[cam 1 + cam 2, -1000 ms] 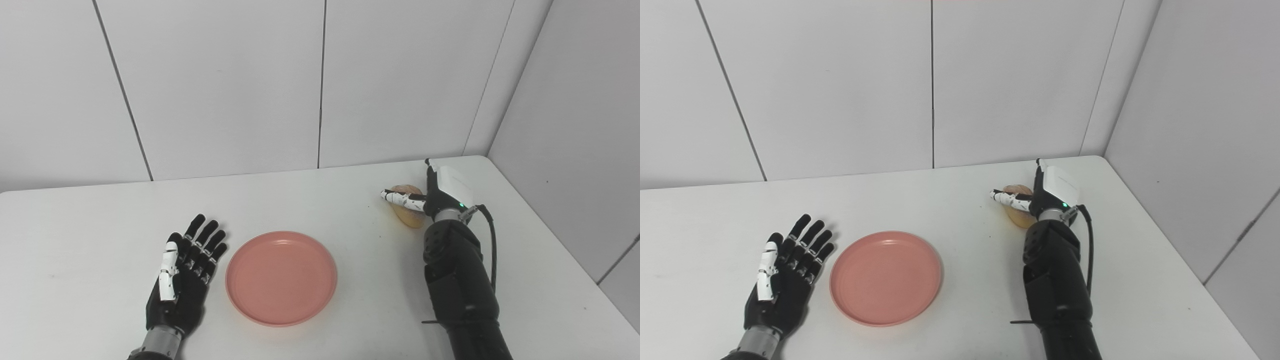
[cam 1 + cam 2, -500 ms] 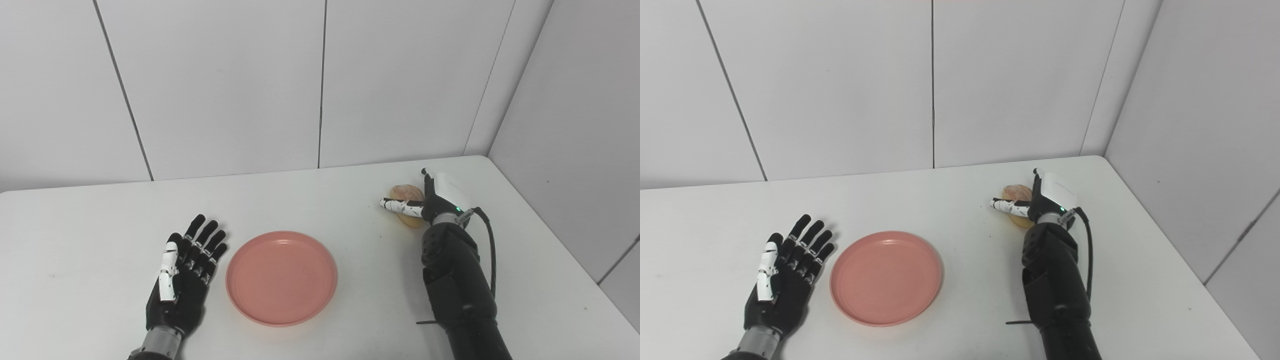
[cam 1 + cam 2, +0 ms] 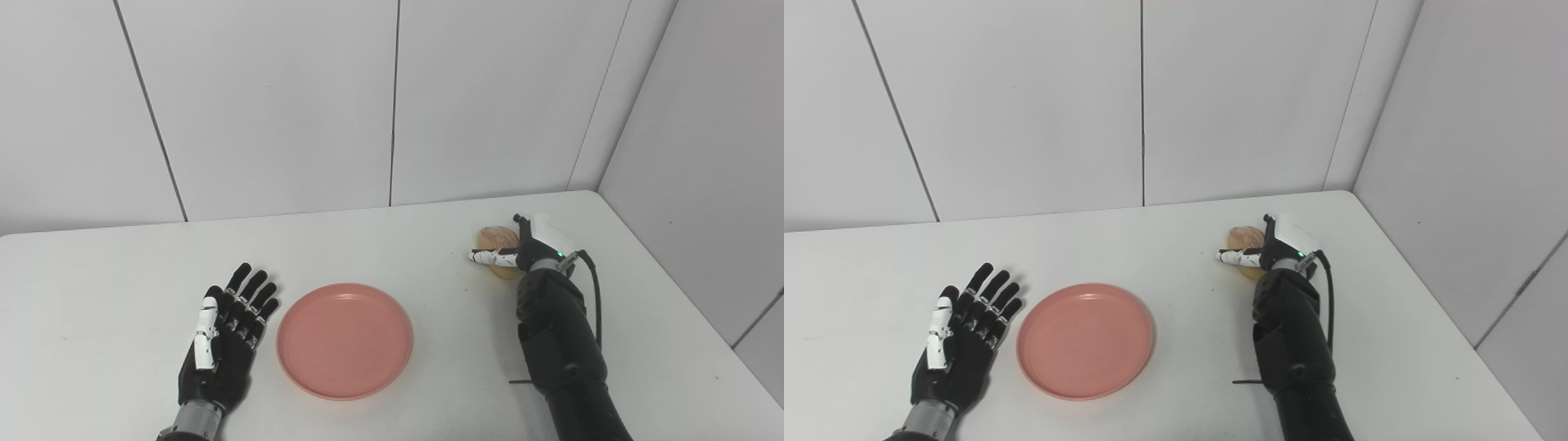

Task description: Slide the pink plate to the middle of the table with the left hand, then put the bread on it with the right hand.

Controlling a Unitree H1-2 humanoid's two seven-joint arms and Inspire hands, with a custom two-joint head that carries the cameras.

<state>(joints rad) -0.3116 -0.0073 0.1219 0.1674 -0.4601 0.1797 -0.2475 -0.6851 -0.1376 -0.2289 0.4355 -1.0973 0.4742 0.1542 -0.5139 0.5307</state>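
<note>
The pink plate [image 3: 344, 340] lies flat near the table's front middle, with nothing on it. Just left of it my left hand [image 3: 225, 334] rests palm up on the table, open, fingers spread, not touching the rim. The bread [image 3: 492, 236], a small tan loaf, sits at the right rear. My right hand [image 3: 534, 242] is down over its right side. The white thumb [image 3: 487, 256] lies across the loaf's near edge. The other fingers are hidden behind the back of the hand, so the grip is unclear.
The white table [image 3: 392, 251] ends at wall panels behind and at a rounded corner on the far right. Its right edge [image 3: 1445, 318] runs well to the right of my right forearm [image 3: 1292, 343]. A black cable loops beside that wrist.
My right hand has sunk lower onto the bread and its thumb has drawn in toward the loaf. The plate and my left hand have not moved.
</note>
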